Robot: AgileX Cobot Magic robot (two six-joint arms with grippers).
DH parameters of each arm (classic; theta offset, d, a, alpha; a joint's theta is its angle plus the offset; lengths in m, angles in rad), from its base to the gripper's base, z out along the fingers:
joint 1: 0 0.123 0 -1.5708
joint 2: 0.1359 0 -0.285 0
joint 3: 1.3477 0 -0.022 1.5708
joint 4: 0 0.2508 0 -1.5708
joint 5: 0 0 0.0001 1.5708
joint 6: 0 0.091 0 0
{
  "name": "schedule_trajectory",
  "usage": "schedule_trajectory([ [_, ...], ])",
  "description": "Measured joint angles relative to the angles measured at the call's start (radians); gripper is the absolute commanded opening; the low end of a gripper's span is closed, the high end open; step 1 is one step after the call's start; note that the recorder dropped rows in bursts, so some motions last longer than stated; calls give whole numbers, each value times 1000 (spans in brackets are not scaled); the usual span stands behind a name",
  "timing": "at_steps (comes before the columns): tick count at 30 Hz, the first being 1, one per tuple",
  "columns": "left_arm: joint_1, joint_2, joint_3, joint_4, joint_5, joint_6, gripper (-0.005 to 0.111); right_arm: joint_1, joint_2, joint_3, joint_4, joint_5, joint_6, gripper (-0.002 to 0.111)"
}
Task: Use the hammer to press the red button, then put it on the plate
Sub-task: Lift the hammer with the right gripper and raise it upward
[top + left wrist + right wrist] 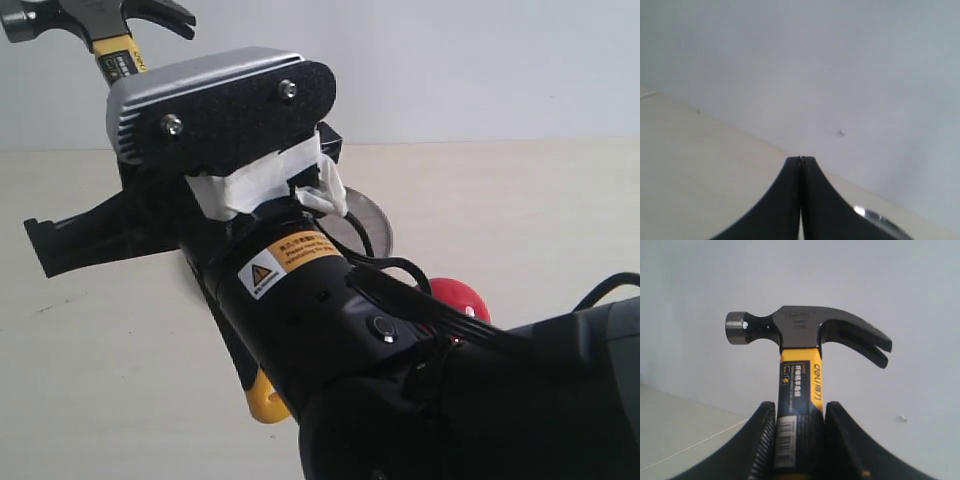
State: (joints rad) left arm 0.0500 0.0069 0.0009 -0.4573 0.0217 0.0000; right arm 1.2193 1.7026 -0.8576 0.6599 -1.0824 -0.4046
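My right pincer is black. The hammer has a dark grey head, a yellow-and-black handle and a white barcode label. The button is glossy red, the plate silver, the table pale cream.

A pale cream surface fills the scene, smooth and matte, and runs back to a white wall at its far edge. Two things lie on it, one near the middle and one to the right. A round silver plate sits farther back, and only a slice of its shiny rim shows. A glossy red button sits nearer and to the right of the plate, also partly hidden. Whether the two touch cannot be told. The near left of the surface shows only a soft shadow.
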Motion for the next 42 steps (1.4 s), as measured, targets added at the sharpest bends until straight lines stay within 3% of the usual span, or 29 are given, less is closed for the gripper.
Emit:
schedule_trajectory([
  [8, 0, 0, 0, -16, -159, -21, 0, 0, 0, 0, 3, -13, 3, 0],
  [14, -18, 0, 0, 8, -55, -154, 0, 0, 0, 0, 5, -13, -26, 0],
  [17, -75, 0, 0, 19, 33, -167, 0, 0, 0, 0, 5, -35, -26, 0],
  [21, -210, 0, 0, 19, 62, -142, 0, 0, 0, -19, 48, -40, -13, 0],
  [28, -405, 26, 0, 43, -82, -136, 0, 0, 0, -107, 175, 86, -83, 0],
  [32, -433, 146, -13, 46, -213, -138, 0, 0, 0, -155, 271, 153, -167, 0],
  [35, -433, 287, -91, 53, -247, -138, 0, 0, 0, -173, 340, 158, -216, 0],
  [42, -433, 690, -367, 184, -169, -138, 0, -2, -3, -194, 516, 154, -404, 0],
])
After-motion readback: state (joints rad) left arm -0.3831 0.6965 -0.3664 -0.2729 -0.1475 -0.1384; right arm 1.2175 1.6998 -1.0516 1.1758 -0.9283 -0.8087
